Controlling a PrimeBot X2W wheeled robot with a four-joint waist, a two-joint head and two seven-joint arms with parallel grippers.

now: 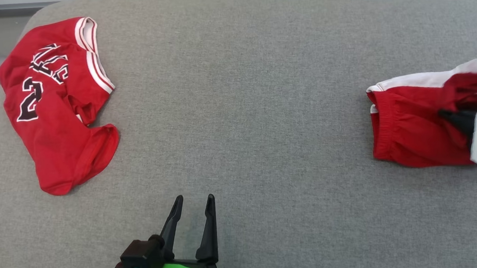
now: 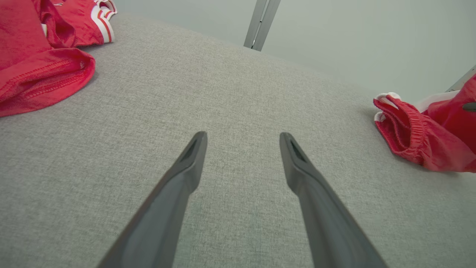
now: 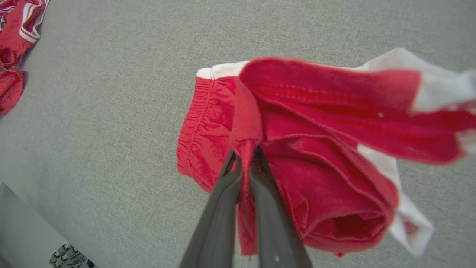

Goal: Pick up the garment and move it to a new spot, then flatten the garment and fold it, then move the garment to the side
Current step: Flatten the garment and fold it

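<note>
right gripper (image 3: 244, 152) pinching shorts (image 3: 208, 126) hem | left gripper (image 1: 195, 201) spread, idle | I worry: thin pinch slips on lift

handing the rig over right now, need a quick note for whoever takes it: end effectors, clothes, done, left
Right end effector: shut on a fold of the red shorts, at the right of the grey surface; part of the fabric is raised, the waistband end lies on the surface.
Left end effector: open, holding nothing, over bare surface near the front.
Red jersey: crumpled at the far left, nothing touching it.
Done: shorts gripped.
Left: carry them to a new spot, flatten, fold, move aside.
</note>
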